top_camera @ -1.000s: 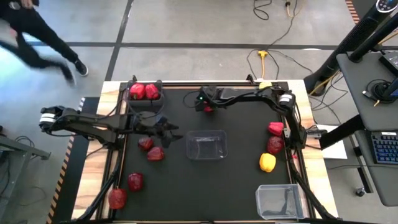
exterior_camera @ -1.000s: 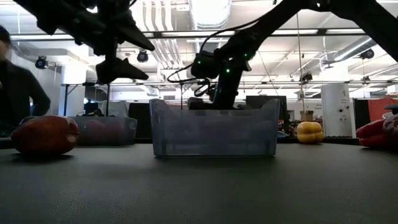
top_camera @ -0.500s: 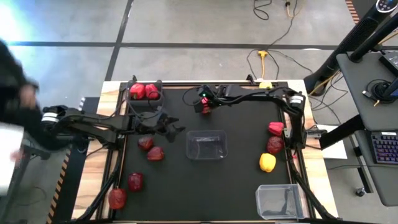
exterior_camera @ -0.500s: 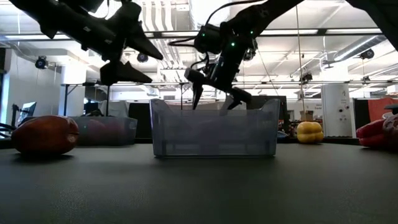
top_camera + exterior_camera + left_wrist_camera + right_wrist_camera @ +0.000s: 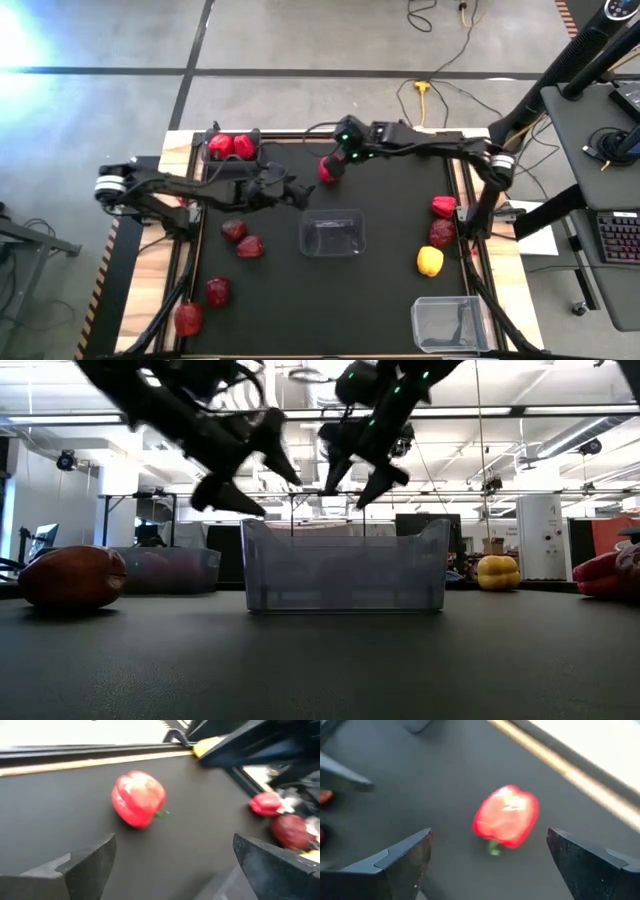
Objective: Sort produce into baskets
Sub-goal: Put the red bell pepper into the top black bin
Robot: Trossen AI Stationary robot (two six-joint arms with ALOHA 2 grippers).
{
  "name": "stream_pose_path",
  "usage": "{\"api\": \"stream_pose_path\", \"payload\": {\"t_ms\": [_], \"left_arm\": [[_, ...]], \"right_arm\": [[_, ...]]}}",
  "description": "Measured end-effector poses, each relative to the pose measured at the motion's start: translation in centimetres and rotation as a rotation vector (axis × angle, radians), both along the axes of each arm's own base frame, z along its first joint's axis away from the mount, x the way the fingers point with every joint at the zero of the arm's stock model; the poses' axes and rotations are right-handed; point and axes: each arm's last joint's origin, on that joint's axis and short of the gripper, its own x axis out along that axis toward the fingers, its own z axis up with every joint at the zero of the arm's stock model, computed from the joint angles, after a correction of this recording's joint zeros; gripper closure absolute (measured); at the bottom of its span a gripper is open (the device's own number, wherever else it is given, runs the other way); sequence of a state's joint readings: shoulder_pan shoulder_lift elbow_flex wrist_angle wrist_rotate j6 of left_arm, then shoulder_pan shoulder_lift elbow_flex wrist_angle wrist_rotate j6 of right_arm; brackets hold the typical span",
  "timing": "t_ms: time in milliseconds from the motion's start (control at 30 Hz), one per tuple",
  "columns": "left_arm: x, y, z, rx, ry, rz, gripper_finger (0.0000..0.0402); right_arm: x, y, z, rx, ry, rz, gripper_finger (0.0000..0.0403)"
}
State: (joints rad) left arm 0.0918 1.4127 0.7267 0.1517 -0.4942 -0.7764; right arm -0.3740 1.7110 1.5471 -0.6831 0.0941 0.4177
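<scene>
From above, a red bell pepper (image 5: 327, 170) lies on the worktop near its far edge, between the left gripper (image 5: 303, 194) and the right gripper (image 5: 338, 163), beyond the clear basket (image 5: 332, 233) at mid-worktop. Low view: both grippers hang above that basket. Wrist views: both grippers' fingers spread wide, empty, pepper beyond.

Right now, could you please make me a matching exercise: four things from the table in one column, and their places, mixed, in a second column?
Things:
1. yellow pepper
2. dark grey basket
3. clear basket
4. right pincer

Places:
A. at the table's middle, empty
B. at the far left corner, holding red produce
C. open above a red pepper lying on the mat
D. near the right edge, beside dark red produce

Pairs: 1-D, 2-B, 3-A, 4-C
</scene>
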Motion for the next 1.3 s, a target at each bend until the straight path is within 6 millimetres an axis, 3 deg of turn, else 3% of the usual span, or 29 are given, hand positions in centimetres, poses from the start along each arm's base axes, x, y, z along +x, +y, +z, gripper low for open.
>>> {"api": "stream_pose_path", "payload": {"t_ms": [233,500,733,1000,1300], "left_arm": [[5.5,2.1,-0.7,-0.075,-0.033,0.141,0.0023],[9.8,5.8,-2.6,-0.215,0.103,0.341,0.0022],[12.5,7.9,-2.9,-0.265,0.128,0.403,0.0019],[14.4,10.0,-3.9,-0.322,0.22,0.432,0.0019],[15.6,10.3,-5.2,-0.376,0.275,0.395,0.003]], "right_arm": [[-4.5,0.1,4.9,-0.199,0.057,0.051,0.0023],[-7.8,1.4,6.8,-0.235,0.142,0.142,0.0023],[-8.6,1.7,5.7,-0.218,0.24,0.197,0.0023],[-8.9,2.0,2.4,-0.138,0.305,0.241,0.0023],[-9.1,2.3,0.2,-0.069,0.324,0.273,0.0023]]}}
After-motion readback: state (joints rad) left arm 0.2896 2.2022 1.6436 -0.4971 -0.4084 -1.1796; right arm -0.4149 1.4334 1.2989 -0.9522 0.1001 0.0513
